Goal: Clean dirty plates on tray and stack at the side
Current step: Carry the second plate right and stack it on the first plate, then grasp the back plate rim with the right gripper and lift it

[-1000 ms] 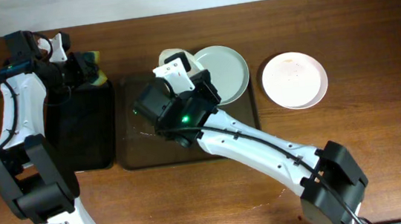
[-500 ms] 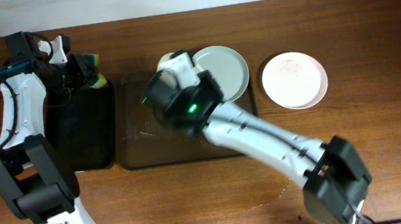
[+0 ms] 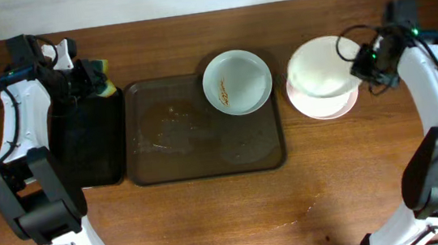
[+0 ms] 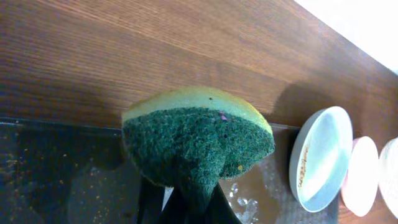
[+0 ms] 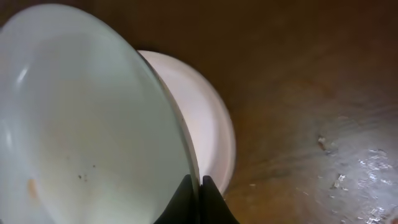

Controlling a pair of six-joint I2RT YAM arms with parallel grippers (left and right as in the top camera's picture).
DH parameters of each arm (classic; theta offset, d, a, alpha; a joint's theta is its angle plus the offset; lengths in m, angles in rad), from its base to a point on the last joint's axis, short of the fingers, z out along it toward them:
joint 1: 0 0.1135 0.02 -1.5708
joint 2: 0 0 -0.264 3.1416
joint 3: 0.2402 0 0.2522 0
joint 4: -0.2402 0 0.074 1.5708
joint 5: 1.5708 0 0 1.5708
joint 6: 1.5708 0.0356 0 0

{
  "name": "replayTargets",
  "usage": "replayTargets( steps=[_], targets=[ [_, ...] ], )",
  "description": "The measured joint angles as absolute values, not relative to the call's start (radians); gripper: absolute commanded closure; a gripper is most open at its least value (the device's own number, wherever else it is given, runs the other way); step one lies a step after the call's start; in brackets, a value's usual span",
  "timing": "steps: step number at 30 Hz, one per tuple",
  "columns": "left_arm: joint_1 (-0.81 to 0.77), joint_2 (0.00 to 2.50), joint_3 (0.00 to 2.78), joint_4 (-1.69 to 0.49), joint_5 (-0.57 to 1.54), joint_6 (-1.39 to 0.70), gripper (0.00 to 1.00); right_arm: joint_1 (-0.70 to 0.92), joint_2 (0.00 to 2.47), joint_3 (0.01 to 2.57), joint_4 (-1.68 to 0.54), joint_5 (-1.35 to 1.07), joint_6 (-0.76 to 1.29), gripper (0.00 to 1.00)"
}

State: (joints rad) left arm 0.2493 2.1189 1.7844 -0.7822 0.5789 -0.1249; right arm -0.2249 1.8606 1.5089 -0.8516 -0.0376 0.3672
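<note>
A dirty pale-green plate [image 3: 237, 81] with brown crumbs lies at the far right corner of the brown tray [image 3: 205, 161]; it also shows in the left wrist view [image 4: 318, 158]. My right gripper [image 3: 366, 62] is shut on the rim of a cleaned pale-green plate [image 3: 319, 65], holding it tilted just above a pinkish-white plate [image 3: 325, 106] on the table right of the tray. In the right wrist view the held plate [image 5: 87, 118] fills the left and the pinkish plate [image 5: 211, 137] lies behind it. My left gripper [image 3: 84, 78] is shut on a green-and-yellow sponge [image 4: 196, 140] at the far left.
A black tray [image 3: 88, 157] lies left of the brown tray, under the left arm. Crumbs and water drops [image 3: 167, 132] lie on the brown tray's floor. Bare wooden table lies in front and to the right.
My right arm has swung from over the brown tray to the right side, carrying the pale-green plate to above the pinkish-white plate. The left arm has not moved.
</note>
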Motion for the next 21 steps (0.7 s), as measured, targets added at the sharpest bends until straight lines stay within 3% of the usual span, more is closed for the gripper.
replayTargets(
  steps=[3,4,5,6,11,14,16,21],
  targets=[
    [0.230,2.119,1.784,-0.782,0.560,-0.125,0.99,-0.254,1.860,1.390,-0.768,-0.041,0.367,0.96],
    [0.223,2.119,1.784,-0.781,0.559,-0.125,0.99,-0.253,1.860,1.348,-0.727,-0.044,0.367,0.91],
    [0.218,2.119,1.784,-0.781,0.558,-0.125,0.99,-0.253,1.860,1.327,-0.704,-0.046,0.367,0.63],
    [0.217,2.119,1.784,-0.781,0.556,-0.125,0.99,-0.253,1.860,1.305,-0.679,-0.047,0.375,0.42],
    [0.208,2.119,1.784,-0.767,0.502,-0.125,0.99,-0.242,1.863,1.283,-0.570,-0.121,0.384,0.27],
    [0.176,2.119,1.784,-0.706,0.407,-0.125,0.99,-0.179,1.863,1.284,-0.468,-0.185,0.364,0.25],
    [0.152,2.119,1.784,-0.671,0.361,-0.125,0.99,-0.068,1.863,1.297,-0.455,-0.210,0.371,0.31],
    [0.123,2.119,1.784,-0.669,0.309,-0.125,0.99,0.146,1.864,1.315,-0.456,-0.228,0.570,0.40]
  ],
)
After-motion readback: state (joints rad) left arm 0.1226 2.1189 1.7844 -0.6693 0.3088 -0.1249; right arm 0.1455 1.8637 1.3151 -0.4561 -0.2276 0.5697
